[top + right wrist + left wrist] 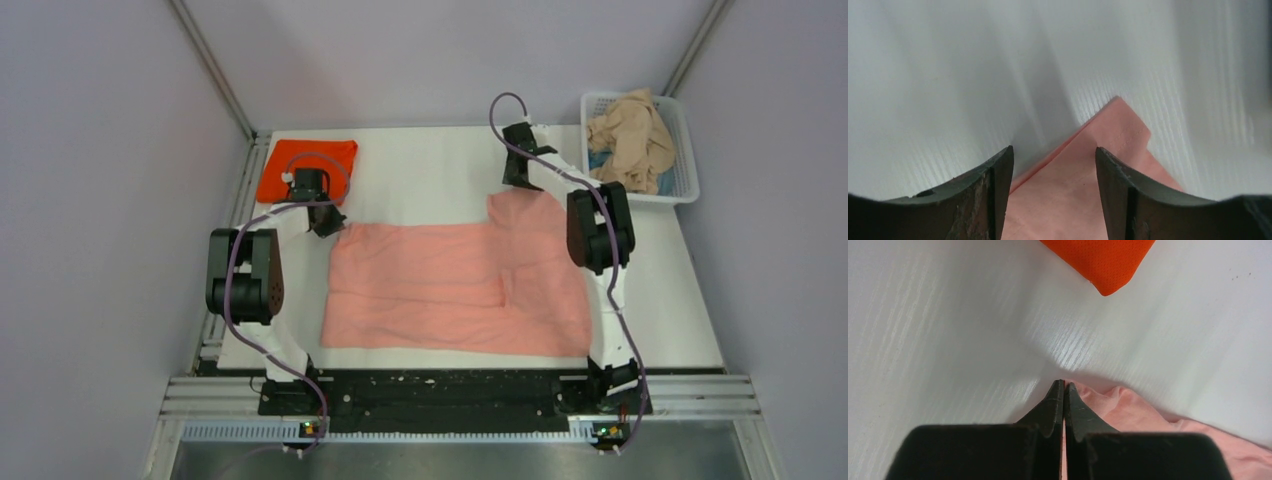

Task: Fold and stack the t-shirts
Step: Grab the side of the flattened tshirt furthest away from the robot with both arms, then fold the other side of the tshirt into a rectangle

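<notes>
Top view, table: white table (430, 165) with both arms reaching over it from the near edge.
Top view, main garment: salmon-pink t-shirt (455, 290) lay spread flat at the table's centre, with a long crease across its left half and more creases to the right.
Top view, finished garment: orange-red t-shirt (300, 165) lay folded at the far left corner, well apart from the pink one.
Top view, remaining garment: beige-tan t-shirt (630, 135) sat crumpled in the white lattice basket (685, 150) at the far right; blue cloth showed beneath it.
Top view, left gripper (325, 222): positioned at the pink shirt's far left corner; jaw state not readable here.
Top view, right gripper (515, 175): positioned at the pink shirt's far right corner; jaw state not readable here.
Left wrist view, jaws: pressed together, tips low at the table surface.
Left wrist view, cloth: a humped pink edge lay against the right-hand finger; whether any cloth was pinched could not be told.
Left wrist view, background: one corner of the orange-red shirt, its mesh weave visible only here.
Right wrist view, jaws: spread, with a clear gap.
Right wrist view, cloth: the pink corner, stitched hem visible, lay between and beyond the fingers (998, 185), not clamped.
</notes>
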